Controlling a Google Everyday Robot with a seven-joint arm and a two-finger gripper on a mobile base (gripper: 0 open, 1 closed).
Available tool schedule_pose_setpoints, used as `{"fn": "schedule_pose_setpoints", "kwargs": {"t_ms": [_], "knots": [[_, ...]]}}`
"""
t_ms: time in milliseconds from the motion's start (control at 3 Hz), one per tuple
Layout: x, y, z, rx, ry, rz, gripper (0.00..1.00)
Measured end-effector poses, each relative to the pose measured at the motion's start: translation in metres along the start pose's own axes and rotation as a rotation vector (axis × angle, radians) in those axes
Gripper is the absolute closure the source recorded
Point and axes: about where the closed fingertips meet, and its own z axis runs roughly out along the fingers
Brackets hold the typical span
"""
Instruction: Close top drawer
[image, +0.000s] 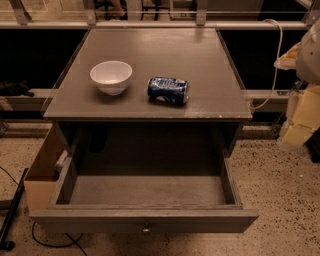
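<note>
The top drawer (145, 214) is in the extended position, drawn well out of the carcass toward the near side, so that its grey floor and both side walls are exposed from above. Its front panel forms the nearest edge of the unit, and one small round metal knob (146, 230) sits at the centre of that panel. The drawer is almost as wide as the bench (200, 60) above it. The grey top surface of the bench overhangs the dark opening behind the drawer. On the bench, left of centre, a white bowl (111, 76) stands upright. Just right of it, and apart from it, a blue can (168, 90) lies on its side. The claw (295, 57) is at the far right edge of the scene, beyond the right side of the bench and well apart from the drawer, and is partly cut off by the frame. It is wide open. A white cable (273, 65) hangs down beside it. At the near left a cardboard box (42, 172) stands against the cabinet side on the speckled floor (280, 190).
</note>
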Motion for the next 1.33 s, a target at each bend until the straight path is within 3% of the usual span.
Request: {"fn": "schedule_pose_setpoints", "kwargs": {"t_ms": [333,667,1333], "knots": [[0.000,0.000,0.000,0.000,0.000,0.000,0.00],[0.006,0.022,-0.001,0.023,-0.065,0.013,0.00],[0.026,0.113,0.041,-0.056,-0.212,0.061,0.00]]}}
